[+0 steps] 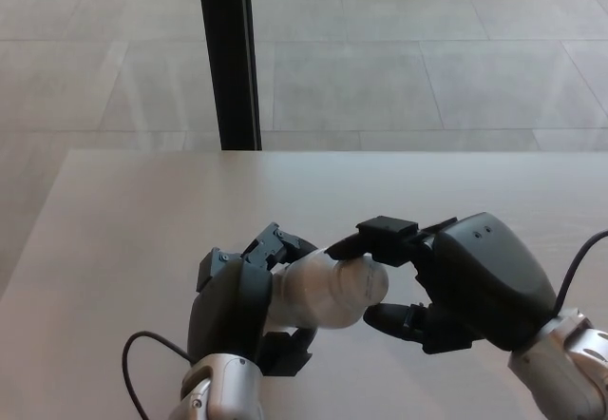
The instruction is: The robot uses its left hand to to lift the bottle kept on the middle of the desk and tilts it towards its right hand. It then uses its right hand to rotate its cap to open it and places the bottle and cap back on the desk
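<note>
Left hand [237, 311] is gripping the white bottle [318, 292], holding it tilted above the desk [133, 220] | right hand [446, 287] is pinching the cap [366, 277] end, fingers [385, 233] above, thumb below | black post [226, 54] is standing behind.

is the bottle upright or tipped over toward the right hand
Tipped. The left hand holds the white bottle on its side, cap end pointing at the right hand, whose fingers close on it.

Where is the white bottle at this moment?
In the head view, the bottle is low and centre, above the desk, gripped by the left hand, cap end at the right hand.
</note>
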You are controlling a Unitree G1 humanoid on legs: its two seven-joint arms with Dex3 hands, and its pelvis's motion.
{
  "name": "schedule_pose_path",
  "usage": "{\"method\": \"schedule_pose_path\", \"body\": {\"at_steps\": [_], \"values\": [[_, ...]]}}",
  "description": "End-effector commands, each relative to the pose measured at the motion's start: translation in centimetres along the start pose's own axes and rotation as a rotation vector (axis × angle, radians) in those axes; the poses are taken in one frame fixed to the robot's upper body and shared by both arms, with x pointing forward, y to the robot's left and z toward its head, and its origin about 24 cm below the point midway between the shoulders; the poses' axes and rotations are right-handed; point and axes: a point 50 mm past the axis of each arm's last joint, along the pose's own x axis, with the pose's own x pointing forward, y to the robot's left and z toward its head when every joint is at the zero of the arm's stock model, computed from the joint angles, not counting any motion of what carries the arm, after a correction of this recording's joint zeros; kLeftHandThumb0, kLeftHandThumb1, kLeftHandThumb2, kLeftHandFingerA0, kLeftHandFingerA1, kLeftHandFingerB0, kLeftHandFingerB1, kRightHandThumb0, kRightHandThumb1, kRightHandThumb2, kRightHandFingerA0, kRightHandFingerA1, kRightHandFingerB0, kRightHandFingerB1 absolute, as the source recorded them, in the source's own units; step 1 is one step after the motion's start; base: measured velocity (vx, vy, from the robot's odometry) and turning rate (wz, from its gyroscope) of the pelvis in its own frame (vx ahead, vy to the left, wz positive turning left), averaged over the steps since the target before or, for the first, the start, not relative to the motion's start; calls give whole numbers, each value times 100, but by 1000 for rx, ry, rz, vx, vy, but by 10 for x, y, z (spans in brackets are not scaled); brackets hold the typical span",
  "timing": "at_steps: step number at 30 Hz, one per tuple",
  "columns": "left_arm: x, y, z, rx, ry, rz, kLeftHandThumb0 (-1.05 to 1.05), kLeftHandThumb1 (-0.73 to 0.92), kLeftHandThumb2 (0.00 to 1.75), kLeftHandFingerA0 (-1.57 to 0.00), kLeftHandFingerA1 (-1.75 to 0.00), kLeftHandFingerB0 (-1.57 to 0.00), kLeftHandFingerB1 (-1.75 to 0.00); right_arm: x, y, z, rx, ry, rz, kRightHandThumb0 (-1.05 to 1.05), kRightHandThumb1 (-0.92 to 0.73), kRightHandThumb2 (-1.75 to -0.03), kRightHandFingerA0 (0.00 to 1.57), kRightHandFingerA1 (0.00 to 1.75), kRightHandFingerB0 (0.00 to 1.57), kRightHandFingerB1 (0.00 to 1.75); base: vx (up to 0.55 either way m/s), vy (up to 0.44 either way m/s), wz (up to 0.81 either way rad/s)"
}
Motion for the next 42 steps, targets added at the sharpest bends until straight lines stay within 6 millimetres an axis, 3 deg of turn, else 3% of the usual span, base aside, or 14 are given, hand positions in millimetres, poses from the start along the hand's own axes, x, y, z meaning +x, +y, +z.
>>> {"method": "schedule_pose_path", "body": {"at_steps": [1,20,21,22,24,26,27,34,35,36,37,38,39,42], "values": [[-5,-4,-17,24,80,-38,14,68,118,-92,-170,-80,-141,-4,0,-5,-11,18,26,-29,-56,-62,99,172,83,70,0,0,0],[-7,-6,-18,11,93,-40,11,72,114,-91,-171,-76,-142,-7,1,-6,43,-69,25,-24,-57,-65,103,172,79,78,0,0,0],[-7,-6,-18,10,93,-38,13,72,113,-91,-171,-77,-141,-7,0,-6,45,-78,24,-31,-40,-89,128,138,76,82,0,0,0],[-7,-6,-19,17,87,-35,14,71,112,-91,-170,-77,-140,-7,-2,-7,38,-92,25,-27,-56,-66,100,172,78,78,0,0,0],[-7,-5,-19,18,87,-32,15,72,112,-89,-170,-77,-141,-7,-5,-9,11,-115,22,-25,-57,-66,100,174,81,78,0,0,0],[-7,-5,-19,22,71,-30,15,71,112,-89,-168,-79,-141,-7,-8,-11,-22,-154,13,-32,-43,-90,125,138,80,84,0,0,0],[-6,-4,-19,23,74,-29,15,72,111,-90,-169,-78,-142,-6,-9,-11,-22,-162,12,-19,-57,-67,102,173,82,81,0,0,0],[-6,-4,-19,21,78,-33,17,68,117,-89,-171,-78,-142,-7,-19,-13,-103,-249,16,-32,-60,-65,97,175,82,85,0,0,0],[-6,-4,-19,21,81,-31,17,69,117,-85,-170,-77,-143,-7,-19,-14,-122,-259,18,-40,-45,-92,125,139,80,87,0,0,0],[-6,-4,-19,21,82,-31,17,69,117,-85,-170,-77,-143,-7,-20,-14,-129,-264,19,-40,-45,-92,125,139,80,87,0,0,0],[-6,-4,-19,19,85,-34,15,70,116,-87,-171,-77,-143,-7,-21,-15,-131,-279,21,-32,-62,-65,99,175,82,92,0,0,0],[-6,-3,-19,17,86,-36,15,70,116,-87,-171,-77,-143,-7,-22,-15,-134,-289,18,-32,-62,-65,99,175,82,92,0,0,0],[-5,-3,-19,15,87,-35,16,70,117,-85,-171,-77,-144,-7,-23,-15,-133,-295,12,-39,-45,-92,127,139,80,88,0,0,0],[-6,-4,-18,11,92,-30,15,72,111,-82,-168,-73,-138,-4,-24,-12,-106,-334,-31,-38,-44,-92,128,140,81,86,0,0,0]]}}
